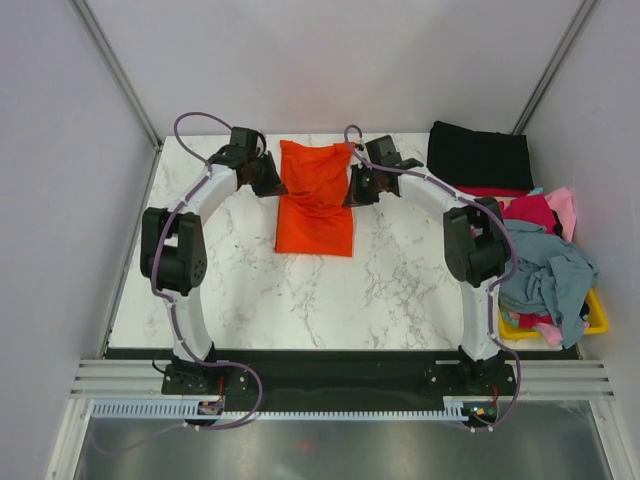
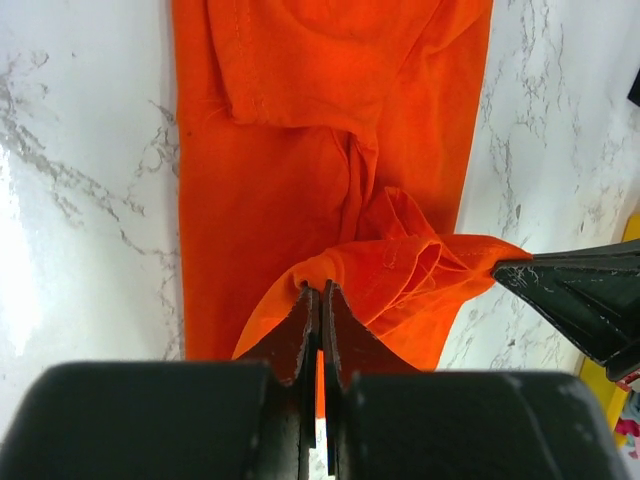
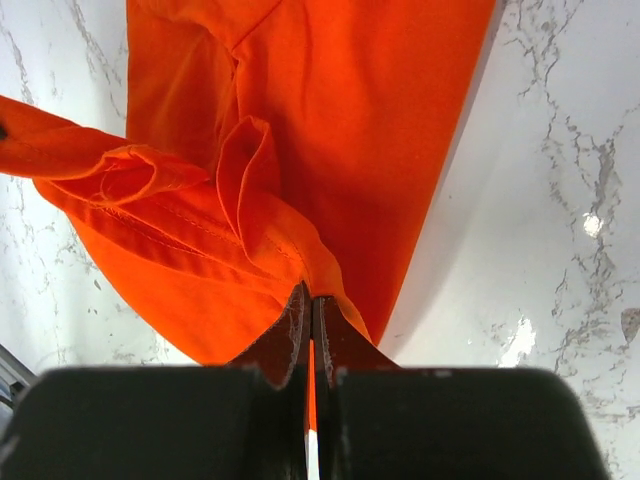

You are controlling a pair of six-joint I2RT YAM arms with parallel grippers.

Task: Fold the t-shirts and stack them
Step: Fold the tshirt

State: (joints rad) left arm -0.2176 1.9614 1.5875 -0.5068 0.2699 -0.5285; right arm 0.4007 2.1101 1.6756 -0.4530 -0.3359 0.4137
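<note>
The bright orange t-shirt (image 1: 315, 198) lies as a long narrow strip on the marble table, at the far middle. My left gripper (image 1: 268, 180) is shut on its left far edge and holds it lifted; the wrist view shows cloth (image 2: 330, 150) pinched in the jaws (image 2: 320, 292). My right gripper (image 1: 358, 188) is shut on the right far edge; its wrist view shows orange cloth (image 3: 330, 120) pinched at the tips (image 3: 311, 298). A folded black t-shirt (image 1: 480, 155) lies at the far right on a red one (image 1: 490, 190).
A yellow bin (image 1: 596, 318) at the right edge holds a heap of grey-blue (image 1: 548, 268), pink (image 1: 562, 208) and red cloth. White walls close the table's far side and both sides. The right fingers (image 2: 585, 300) show in the left wrist view.
</note>
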